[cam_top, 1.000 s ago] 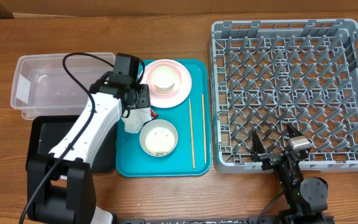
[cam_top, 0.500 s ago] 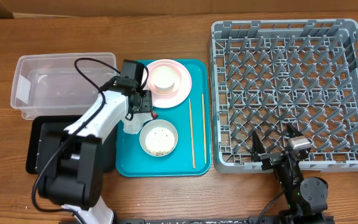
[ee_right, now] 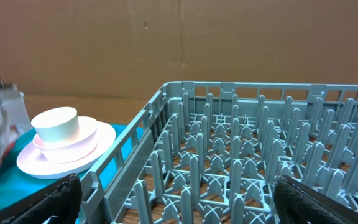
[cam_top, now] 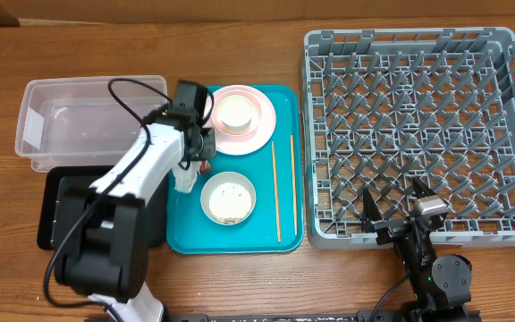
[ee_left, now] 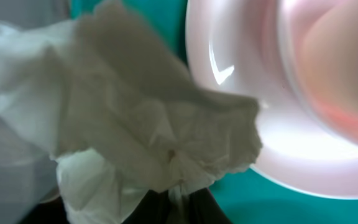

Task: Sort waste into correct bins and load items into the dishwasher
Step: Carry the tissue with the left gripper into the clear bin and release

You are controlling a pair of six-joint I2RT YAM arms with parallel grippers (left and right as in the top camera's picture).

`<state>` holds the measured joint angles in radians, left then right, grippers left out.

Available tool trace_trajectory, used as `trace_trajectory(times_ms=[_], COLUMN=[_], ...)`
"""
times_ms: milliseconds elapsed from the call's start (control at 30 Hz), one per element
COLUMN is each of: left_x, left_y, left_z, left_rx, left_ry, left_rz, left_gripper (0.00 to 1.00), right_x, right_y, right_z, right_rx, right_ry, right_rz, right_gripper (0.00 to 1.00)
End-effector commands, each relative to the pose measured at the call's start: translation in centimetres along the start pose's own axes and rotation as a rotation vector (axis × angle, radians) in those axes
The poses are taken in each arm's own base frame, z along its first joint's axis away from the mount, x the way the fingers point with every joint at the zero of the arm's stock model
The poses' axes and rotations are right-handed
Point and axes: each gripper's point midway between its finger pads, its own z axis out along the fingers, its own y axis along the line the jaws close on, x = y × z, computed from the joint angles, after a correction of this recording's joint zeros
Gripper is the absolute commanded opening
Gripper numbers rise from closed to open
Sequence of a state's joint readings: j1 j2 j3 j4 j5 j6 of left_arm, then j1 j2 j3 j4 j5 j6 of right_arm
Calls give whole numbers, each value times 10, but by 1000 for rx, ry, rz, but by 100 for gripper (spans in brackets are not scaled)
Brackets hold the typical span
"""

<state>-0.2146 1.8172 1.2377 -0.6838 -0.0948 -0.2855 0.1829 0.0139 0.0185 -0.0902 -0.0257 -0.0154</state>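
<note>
On the teal tray [cam_top: 177, 234], which lies at the middle of the tabletop [cam_top: 240, 36], one crumpled white napkin [ee_left: 135, 124] sits at the tray's left edge. The left gripper [ee_left: 176, 199] is down on it, and in the wrist view its two dark fingers [ee_left: 219, 208] come together around a fold of the paper, pinching it right beside the plate's rim. One small red wrapper [cam_top: 206, 165] shows just beside that gripper, between the plate and the lower bowl. One pale pink plate [cam_top: 256, 136] occupies the tray's far end and carries one pink bowl [ee_right: 67, 146], with one white cup [cam_top: 237, 111] standing in it. One grey-white bowl [cam_top: 228, 215] rests near the tray's front edge, with loose rice grains [cam_top: 228, 197] scattered inside. Two chopsticks [cam_top: 275, 192] lie lengthwise along the tray's right edge, side by side but apart. There are two bins. One clear tub [cam_top: 34, 134] is by the table's left edge, and one black tray [cam_top: 56, 215] sits directly in front of it, partly covered by the left arm. One grey dish rack [cam_top: 418, 134] fills the table's right side and holds no dishes. The right gripper [cam_top: 393, 204] hangs over the rack's front wall with its two fingers spread wide and nothing between them.
</note>
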Motion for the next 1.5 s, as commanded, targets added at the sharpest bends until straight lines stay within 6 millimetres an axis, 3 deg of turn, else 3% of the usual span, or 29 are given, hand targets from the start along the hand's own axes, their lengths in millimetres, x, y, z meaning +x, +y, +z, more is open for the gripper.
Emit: trace_trajectory(times_ms=[0, 100, 233, 367, 467, 700, 867, 1067, 1133, 1200, 1233, 1267, 1300, 1467], left_x=[-32, -23, -11, 1, 7, 10, 11, 21, 29, 36, 40, 42, 45, 36], left_y=[-1, 2, 0, -8, -11, -8, -6, 4, 5, 6, 6, 7, 7, 5], left_z=[-54, -65, -66, -63, -56, -45, -41, -22, -10, 4, 10, 14, 19, 7], left_rx=[24, 20, 38, 92, 97, 62, 52, -13, -22, -31, -36, -39, -41, -37], left_ry=[-125, -103, -55, -4, 14, 28, 35, 73, 101, 130, 147, 159, 175, 158], left_rz=[-14, -12, -6, -2, 5, 10, 3, 4, 7, 10, 12, 13, 13, 13], left_gripper=[12, 11, 17, 21, 30, 28, 46, 58, 58, 54, 45, 19, 4, 4], right_x=[1, 1, 1, 1, 1, 1, 1, 1, 1, 1, 1, 1, 1, 1], right_y=[-2, -2, -2, -2, -2, -2, -2, -2, -2, -2, -2, -2, -2, -2], right_z=[0, 0, 0, 0, 0, 0, 0, 0, 0, 0, 0, 0, 0, 0], right_rx=[7, 7, 7, 7, 7, 7, 7, 8, 7, 7, 7, 7, 7, 7], right_ry=[-6, -6, -7, -6, -7, -7, -7, -7, -7, -6, -7, -6, -7, -7], right_rz=[0, 0, 0, 0, 0, 0, 0, 0, 0, 0, 0, 0, 0, 0], right_gripper=[100, 100, 100, 100, 100, 100, 100, 100, 100, 100, 100, 100, 100, 100])
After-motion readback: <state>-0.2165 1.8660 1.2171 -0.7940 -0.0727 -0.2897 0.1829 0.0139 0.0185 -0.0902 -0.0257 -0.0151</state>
